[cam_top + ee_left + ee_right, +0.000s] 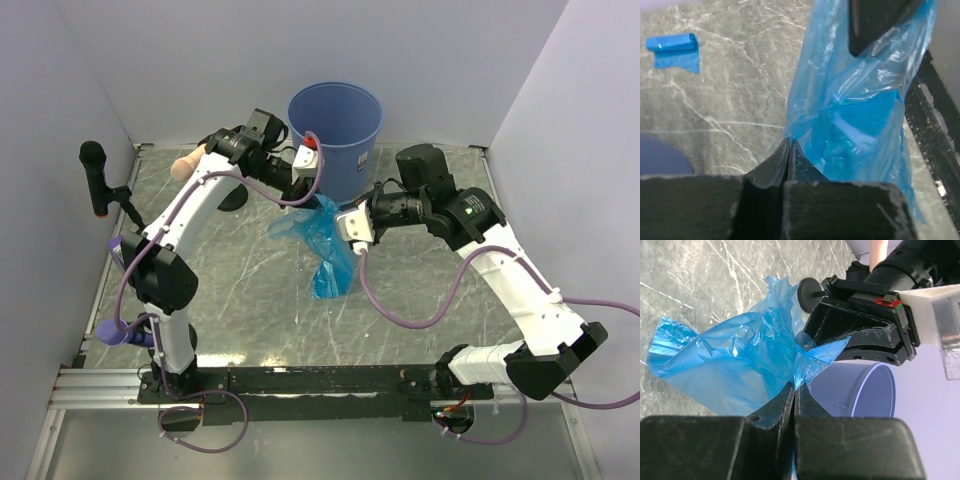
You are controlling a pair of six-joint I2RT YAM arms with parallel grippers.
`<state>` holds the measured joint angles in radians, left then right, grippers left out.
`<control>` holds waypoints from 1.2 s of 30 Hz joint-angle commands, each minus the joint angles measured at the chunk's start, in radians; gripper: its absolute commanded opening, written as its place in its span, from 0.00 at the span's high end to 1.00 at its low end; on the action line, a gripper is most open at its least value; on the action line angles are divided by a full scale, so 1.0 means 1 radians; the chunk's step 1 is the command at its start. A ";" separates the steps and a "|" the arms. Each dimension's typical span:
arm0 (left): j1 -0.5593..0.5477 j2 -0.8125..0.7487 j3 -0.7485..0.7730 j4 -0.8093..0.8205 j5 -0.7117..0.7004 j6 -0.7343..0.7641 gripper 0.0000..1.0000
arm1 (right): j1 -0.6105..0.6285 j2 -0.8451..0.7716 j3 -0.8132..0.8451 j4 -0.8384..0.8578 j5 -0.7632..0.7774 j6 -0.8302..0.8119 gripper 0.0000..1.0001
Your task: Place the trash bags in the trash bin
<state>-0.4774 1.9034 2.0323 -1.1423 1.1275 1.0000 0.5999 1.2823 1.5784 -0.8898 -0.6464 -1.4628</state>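
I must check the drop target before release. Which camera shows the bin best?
Top external: the whole bin shows, rim up, behind the bag. The right wrist view shows only part of its rim and wall. The left wrist view shows a dark curve at lower left, perhaps the bin; I cannot tell.

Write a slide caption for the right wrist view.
The right gripper and left gripper pinch one trash bag near the trash bin.

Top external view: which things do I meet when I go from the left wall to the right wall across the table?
Black microphone-shaped object → peach-coloured object → trash bag → right arm's white link. The trash bin, left gripper and right gripper overlap the bag, so I leave them out.
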 commanded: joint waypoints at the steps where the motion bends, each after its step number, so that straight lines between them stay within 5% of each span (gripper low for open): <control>1: 0.014 -0.024 0.013 0.073 -0.032 -0.114 0.99 | 0.008 -0.029 -0.021 0.009 -0.004 -0.021 1.00; 5: 0.046 -0.186 -0.200 0.489 -0.153 -0.458 1.00 | 0.008 -0.087 -0.105 0.014 0.022 -0.045 1.00; 9: 0.049 -0.317 -0.316 0.685 -0.224 -0.563 0.99 | 0.006 -0.144 -0.185 0.046 0.053 -0.088 1.00; 11: 0.051 -0.340 -0.317 0.681 -0.212 -0.616 0.99 | 0.012 -0.156 -0.195 0.052 0.059 -0.094 0.89; 15: 0.046 -0.437 -0.446 0.806 -0.267 -0.753 0.99 | 0.023 -0.182 -0.234 0.069 0.103 -0.077 0.46; 17: 0.036 -0.489 -0.512 0.933 -0.406 -0.822 0.99 | 0.023 -0.216 -0.264 0.089 0.119 -0.030 0.42; 19: 0.023 -0.518 -0.527 1.009 -0.581 -0.918 0.99 | 0.023 -0.277 -0.306 0.237 0.148 0.245 0.00; 22: 0.016 -0.518 -0.446 0.988 -0.791 -1.076 0.99 | 0.020 -0.337 -0.348 0.548 0.414 0.946 0.00; 26: 0.010 -0.558 -0.467 1.077 -0.983 -1.110 1.00 | -0.038 -0.264 -0.250 0.479 0.458 1.523 0.00; 29: 0.002 -0.573 -0.486 1.106 -0.998 -1.136 0.99 | -0.061 -0.193 -0.231 0.497 0.343 1.725 0.00; 36: -0.043 -0.584 -0.508 1.165 -1.061 -1.156 0.99 | -0.133 -0.080 -0.184 0.659 0.208 1.889 0.00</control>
<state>-0.4923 1.3499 1.5402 -0.0723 0.1497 -0.1184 0.5247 1.1622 1.3373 -0.3717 -0.3222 0.1768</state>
